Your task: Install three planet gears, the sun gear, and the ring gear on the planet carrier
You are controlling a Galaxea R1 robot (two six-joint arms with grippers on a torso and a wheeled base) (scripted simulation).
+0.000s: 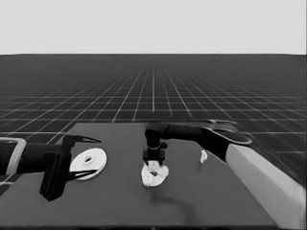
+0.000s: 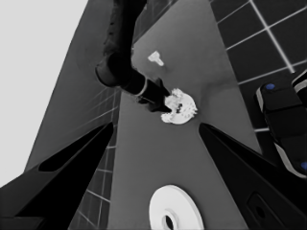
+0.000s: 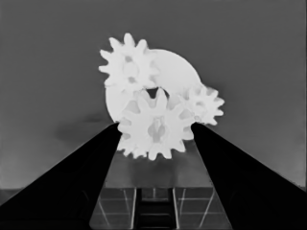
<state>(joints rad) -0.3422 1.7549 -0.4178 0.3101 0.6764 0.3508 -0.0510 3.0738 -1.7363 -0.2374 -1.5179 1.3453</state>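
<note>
Gears sit flat on the smaller round part (image 3: pixel 177 72), a thick white disc near the middle of the dark table (image 1: pixel 120 201), their faces turned up; being round, none has a long axis to speak of. The right wrist view shows four small white toothed gears there: one gear (image 3: pixel 128 67) at the disc's far edge, a second gear (image 3: pixel 204 104) to one side, a third gear (image 3: pixel 156 128) partly hidden, and a fourth gear above it, nearest the camera, lying between the two black fingers (image 3: pixel 72 182) of the right gripper (image 1: pixel 155 165). The fingertips stand just beside that gear's teeth on either side; whether they press it I cannot tell. The three gears on the disc stand spaced apart round its edge, below the near gear.

The right arm (image 1: pixel 192 133) comes in from the right, bends over the table's middle and points its gripper straight down onto the stack.

The larger round part (image 1: pixel 89 162), a broad flat white disc with a raised rim and a small dark centre hole, lies flat at the table's left end. The left gripper (image 1: pixel 85 158) waits over it with its fingers spread wide, gripping nothing.

A thin white piece (image 1: pixel 203 156) lies alone to the right of the stack, well apart from it.
</note>
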